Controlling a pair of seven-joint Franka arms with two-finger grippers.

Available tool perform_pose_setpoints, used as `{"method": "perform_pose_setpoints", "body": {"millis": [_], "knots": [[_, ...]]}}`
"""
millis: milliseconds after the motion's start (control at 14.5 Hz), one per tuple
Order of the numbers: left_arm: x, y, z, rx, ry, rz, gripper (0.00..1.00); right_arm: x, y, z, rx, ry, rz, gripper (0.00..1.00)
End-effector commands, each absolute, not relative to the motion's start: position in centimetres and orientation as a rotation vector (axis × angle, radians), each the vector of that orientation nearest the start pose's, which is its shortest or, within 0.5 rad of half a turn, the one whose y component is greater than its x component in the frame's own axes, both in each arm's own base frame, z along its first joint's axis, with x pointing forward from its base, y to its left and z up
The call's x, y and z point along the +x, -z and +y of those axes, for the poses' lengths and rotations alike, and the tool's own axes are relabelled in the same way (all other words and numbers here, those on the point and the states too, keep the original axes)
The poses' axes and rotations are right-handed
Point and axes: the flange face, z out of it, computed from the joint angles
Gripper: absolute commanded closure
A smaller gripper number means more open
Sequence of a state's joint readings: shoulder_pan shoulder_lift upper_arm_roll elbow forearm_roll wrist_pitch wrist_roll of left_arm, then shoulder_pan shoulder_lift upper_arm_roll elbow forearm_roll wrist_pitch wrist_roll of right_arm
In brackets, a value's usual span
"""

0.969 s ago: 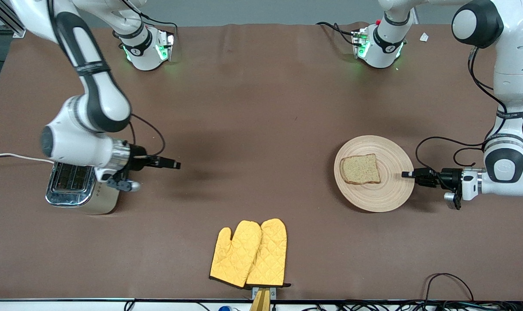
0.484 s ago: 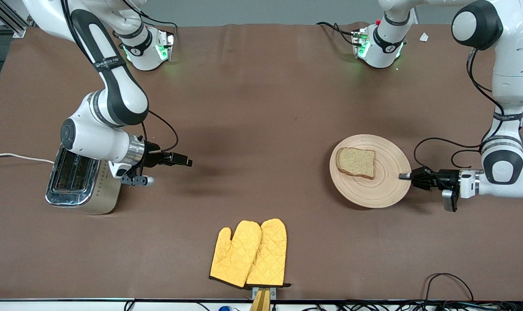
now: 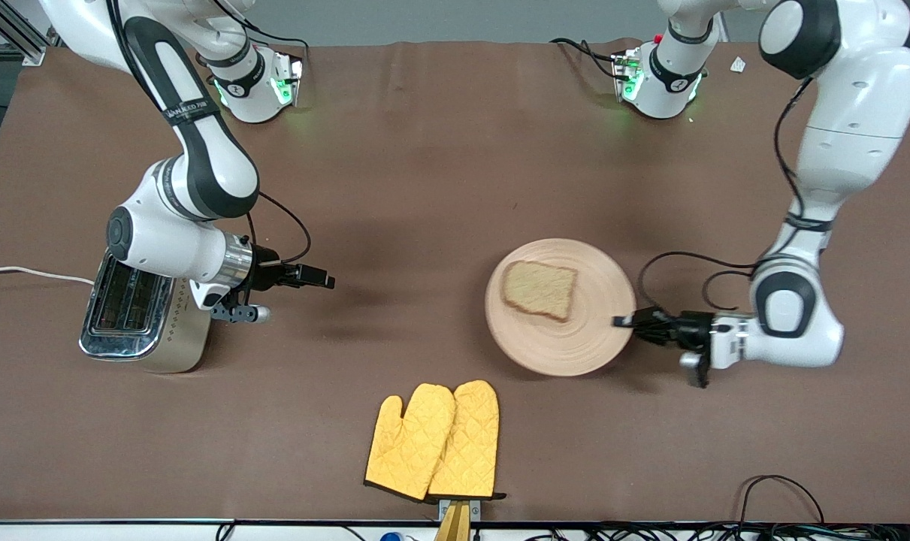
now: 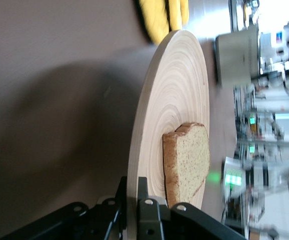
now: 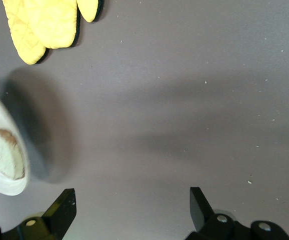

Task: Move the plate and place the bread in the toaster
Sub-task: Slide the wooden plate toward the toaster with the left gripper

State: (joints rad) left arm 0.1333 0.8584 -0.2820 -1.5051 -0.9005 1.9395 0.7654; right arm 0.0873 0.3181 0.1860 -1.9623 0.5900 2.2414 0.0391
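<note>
A brown table [image 3: 439, 165] is seen carrying everything. The toaster [image 3: 135, 319] is stood on it toward the right arm's end, with a white cord [image 3: 26, 272] trailed off to the table edge. A pair of yellow oven mitts [image 3: 433, 439] is laid side by side near the front camera's edge, about midway along. A small white scrap [image 3: 738, 64] is found near the left arm's base [image 3: 661, 79]. Both arm bases are set along the edge farthest from the front camera
</note>
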Motion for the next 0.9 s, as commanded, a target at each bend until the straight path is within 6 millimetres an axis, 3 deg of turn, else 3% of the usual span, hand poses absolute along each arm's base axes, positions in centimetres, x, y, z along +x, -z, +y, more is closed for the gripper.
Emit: {"method": "perform_pose_setpoints", "body": {"millis": [0,138,277,692,830], "knots": [[66.1,-17.7,-24.3,2.070,0.084,-0.211,1.00,57.6,-31.7,17.2,-2.631,-0.160,0.201,0.00],[64.4,-17.3,-31.9,2.102,0.093,-0.147,1.00,57.8,-31.6,16.5,-2.630,-0.157,0.215,0.00],[63.2,-17.2,-37.5,2.110,0.135,-0.116,1.00,58.3,-31.7,14.7,-2.626,-0.149,0.238,0.00],[58.3,-16.4,-46.2,2.052,0.162,-0.108,0.99,57.4,-30.2,14.1,-2.653,-0.176,0.223,0.00],[56.9,-15.8,-47.9,2.060,0.157,-0.108,0.97,55.9,-28.8,15.2,-2.692,-0.212,0.189,0.00]]}}
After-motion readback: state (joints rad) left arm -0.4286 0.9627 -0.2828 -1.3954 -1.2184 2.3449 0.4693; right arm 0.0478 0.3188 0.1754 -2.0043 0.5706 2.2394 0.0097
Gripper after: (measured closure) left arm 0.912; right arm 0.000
